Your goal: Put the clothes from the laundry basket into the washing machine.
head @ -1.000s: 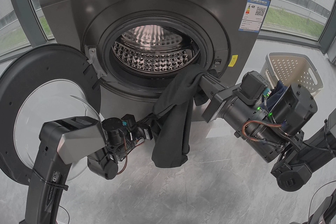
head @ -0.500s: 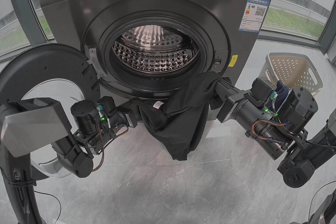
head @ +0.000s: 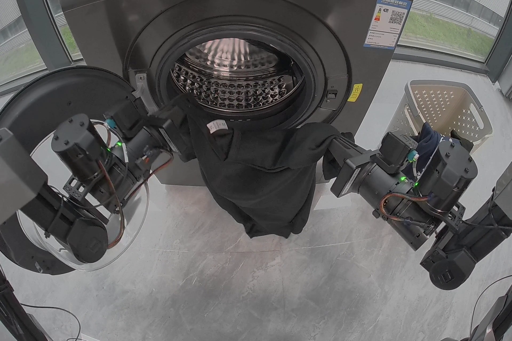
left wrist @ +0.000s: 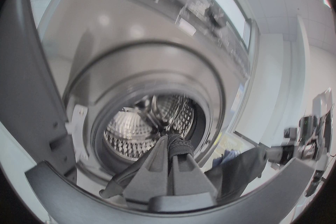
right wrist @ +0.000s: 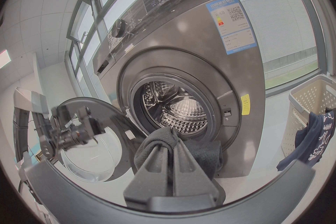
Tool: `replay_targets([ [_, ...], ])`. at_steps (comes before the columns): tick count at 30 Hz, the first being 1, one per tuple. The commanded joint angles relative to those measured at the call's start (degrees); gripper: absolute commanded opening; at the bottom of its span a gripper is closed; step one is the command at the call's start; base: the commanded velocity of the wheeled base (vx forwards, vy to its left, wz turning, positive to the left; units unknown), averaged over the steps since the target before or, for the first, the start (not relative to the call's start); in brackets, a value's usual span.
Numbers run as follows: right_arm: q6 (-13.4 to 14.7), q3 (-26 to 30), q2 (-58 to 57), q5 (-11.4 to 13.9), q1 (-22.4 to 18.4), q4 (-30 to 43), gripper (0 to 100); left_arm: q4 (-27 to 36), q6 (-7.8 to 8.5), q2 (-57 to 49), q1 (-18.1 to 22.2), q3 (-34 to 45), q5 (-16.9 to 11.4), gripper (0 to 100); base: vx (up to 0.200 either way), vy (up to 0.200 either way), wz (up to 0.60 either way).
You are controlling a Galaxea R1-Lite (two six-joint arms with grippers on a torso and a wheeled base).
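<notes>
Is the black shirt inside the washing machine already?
No, the black shirt hangs outside, in front of the washing machine's open drum, held between the left gripper and the right gripper.

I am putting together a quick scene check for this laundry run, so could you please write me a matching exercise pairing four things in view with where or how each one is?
Things
1. black garment
2. washing machine door
3. laundry basket
4. blue garment

Places or states
A. draped over the basket's rim
B. stands upright on the robot's right
C. stretched between the left gripper and the right gripper, in front of the drum opening
D. swung open on the robot's left

Pairs: 1-C, 2-D, 3-B, 4-A
</notes>
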Motion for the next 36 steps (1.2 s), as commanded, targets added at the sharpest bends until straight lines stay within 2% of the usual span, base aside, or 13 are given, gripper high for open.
replay_targets([
  [1, 0.43, -0.20, 2.71, -0.63, 0.02, 0.21, 0, -0.17, -0.30, -7.16, -0.46, -2.51, 0.01, 0, 0.000, 0.000, 0.00],
  [8, 0.79, -0.72, 8.07, -0.45, 0.02, -0.15, 0, 0.01, -0.21, -9.54, -1.61, -3.30, 0.45, 0, 0.000, 0.000, 0.00],
  [9, 1.05, -0.90, 8.86, -0.45, 0.02, -0.32, 100, 0.01, -0.21, -9.62, -1.78, -3.21, 0.54, 0, 0.000, 0.000, 0.00],
  [13, 1.49, -1.95, 11.06, -0.54, 0.11, -0.94, 100, 0.01, -0.21, -9.54, -2.22, -3.04, 0.54, 0, 0.000, 0.000, 0.00],
  [22, 1.23, 5.69, 13.96, -0.45, 0.02, -0.58, 100, 0.01, -0.21, -8.92, -3.45, -3.04, 0.71, 0, 0.000, 0.000, 0.00],
  [28, 1.05, 3.23, 14.67, -0.28, 0.90, -0.50, 100, 0.01, -0.13, -8.57, -3.80, -2.95, 0.89, 0, 0.000, 0.000, 0.00],
  [34, 1.05, 4.20, 14.67, 0.95, 1.87, -0.58, 100, 0.10, -0.13, -8.13, -3.80, -2.86, 0.89, 0, 0.000, 0.000, 0.00],
  [36, 1.14, 7.89, 14.84, 1.92, 2.31, -0.94, 100, 0.10, -0.13, -8.13, -3.89, -2.95, 0.98, 0, 0.000, 0.000, 0.00],
])
